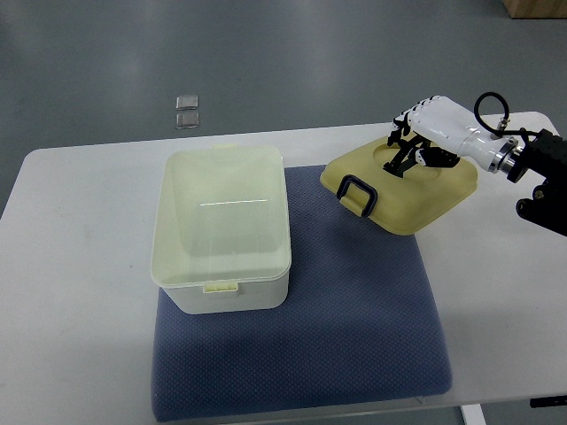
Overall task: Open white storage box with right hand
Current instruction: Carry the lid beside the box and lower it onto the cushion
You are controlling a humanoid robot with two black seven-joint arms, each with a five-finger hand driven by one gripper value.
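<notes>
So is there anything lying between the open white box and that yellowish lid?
Nothing stands there. In the top view, only a bare strip of the blue mat separates the white storage box from the lid, which the right hand holds.

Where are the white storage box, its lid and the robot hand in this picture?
white storage box point(221, 299): top view, on its front wall.
lid point(416, 202): top view, on its bare yellowish top.
right robot hand point(438, 122): top view, on the white back of the hand.
</notes>
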